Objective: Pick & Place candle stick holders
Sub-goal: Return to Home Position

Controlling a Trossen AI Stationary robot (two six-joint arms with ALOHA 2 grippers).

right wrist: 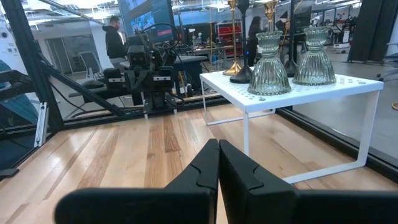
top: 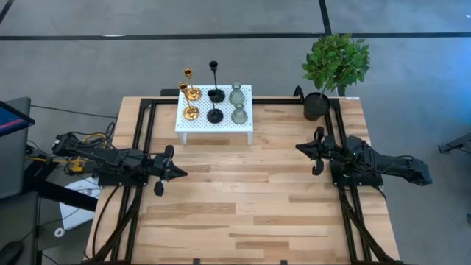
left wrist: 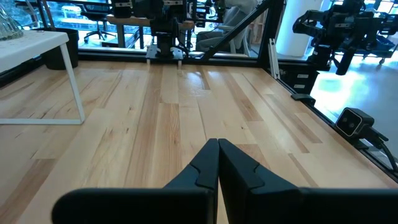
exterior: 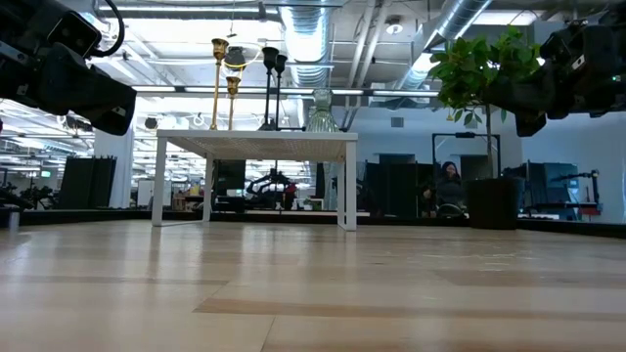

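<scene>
Six candle stick holders stand on a small white perforated stand [top: 193, 126] at the table's far middle: two gold ones [top: 191, 94] on its left, two black ones [top: 215, 94] in the middle, two grey-green bottle-shaped ones [top: 237, 94] on its right, also in the right wrist view [right wrist: 269, 63]. Each rests on its base. My left gripper [top: 182, 174] is shut and empty above the table's left side. My right gripper [top: 298, 148] is shut and empty above the right side. Both point toward the table's middle, well short of the stand.
A green plant in a black pot [top: 316, 105] stands at the table's far right corner, behind my right arm. Bare wood [top: 243, 199] lies between the two grippers and toward the near edge. A person [right wrist: 113, 37] shows in the room beyond the table.
</scene>
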